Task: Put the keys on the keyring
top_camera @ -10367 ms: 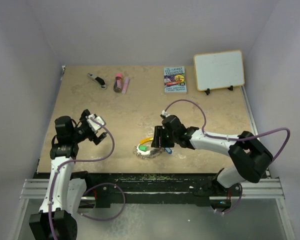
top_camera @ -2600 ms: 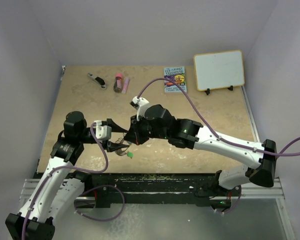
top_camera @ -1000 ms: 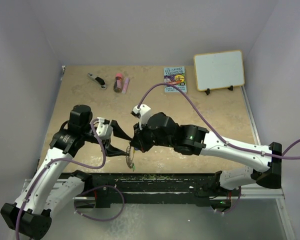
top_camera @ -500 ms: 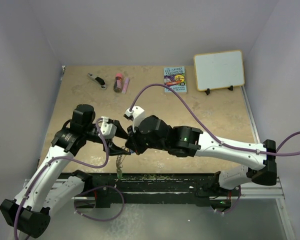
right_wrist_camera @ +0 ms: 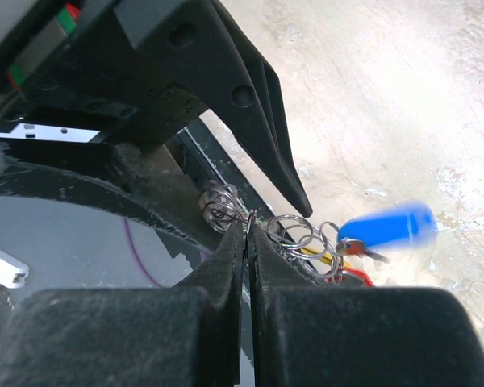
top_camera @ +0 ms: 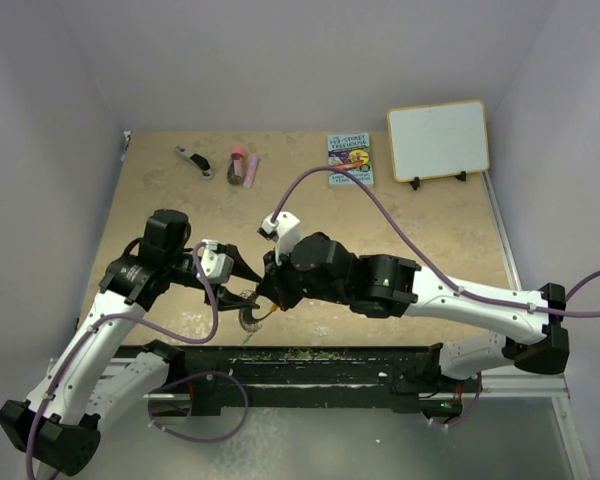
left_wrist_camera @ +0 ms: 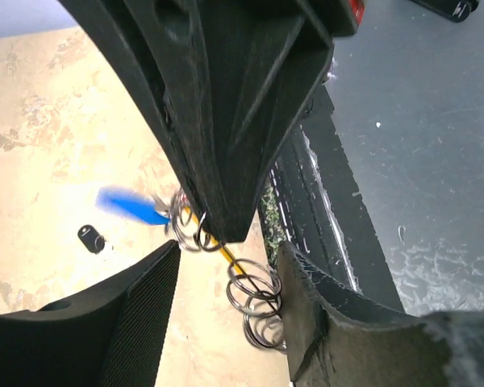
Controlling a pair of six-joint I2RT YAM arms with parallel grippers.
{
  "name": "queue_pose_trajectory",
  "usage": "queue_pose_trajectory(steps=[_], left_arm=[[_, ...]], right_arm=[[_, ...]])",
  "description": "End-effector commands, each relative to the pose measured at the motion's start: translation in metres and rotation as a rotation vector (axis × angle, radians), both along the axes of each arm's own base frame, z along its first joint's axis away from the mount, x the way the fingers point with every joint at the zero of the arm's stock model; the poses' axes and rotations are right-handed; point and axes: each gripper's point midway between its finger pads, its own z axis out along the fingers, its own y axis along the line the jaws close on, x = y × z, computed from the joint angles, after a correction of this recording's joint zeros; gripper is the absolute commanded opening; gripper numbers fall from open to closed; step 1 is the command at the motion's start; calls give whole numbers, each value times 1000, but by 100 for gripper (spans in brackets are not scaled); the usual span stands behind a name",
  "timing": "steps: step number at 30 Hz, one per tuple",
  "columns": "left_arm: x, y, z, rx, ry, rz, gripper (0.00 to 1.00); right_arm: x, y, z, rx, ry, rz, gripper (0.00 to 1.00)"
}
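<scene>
The left fingers (left_wrist_camera: 141, 310) stand spread around the keyring (left_wrist_camera: 254, 298), which hangs above the desk's (top_camera: 400, 230) near edge, its blurred blue key (left_wrist_camera: 129, 205) jutting sideways, its beaded rim pinched by the right fingers (right_wrist_camera: 226, 278).

The right gripper (right_wrist_camera: 248, 232) pinches a thin wire of the keyring (right_wrist_camera: 294, 234), its silvery loops bunched just past the pressed-together tips. A blurred blue key (right_wrist_camera: 387, 227) hangs off the loops above the tan table (right_wrist_camera: 403, 97), and the left gripper's fingers (right_wrist_camera: 254, 113) are spread around them.
</scene>
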Motion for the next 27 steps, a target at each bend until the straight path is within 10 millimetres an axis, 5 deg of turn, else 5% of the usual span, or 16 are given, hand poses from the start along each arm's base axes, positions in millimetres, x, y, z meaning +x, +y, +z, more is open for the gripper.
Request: queue_pose_trajectory(steps=[1, 19, 27], left_arm=[[0, 1, 4, 7, -61, -11, 54], [10, 5, 22, 37, -221, 3, 42], [3, -1, 36, -27, -117, -17, 50]], right_arm=[[0, -2, 36, 114, -41, -9, 0], [-3, -6, 28, 88, -22, -28, 0], [1, -10, 31, 37, -22, -112, 0]])
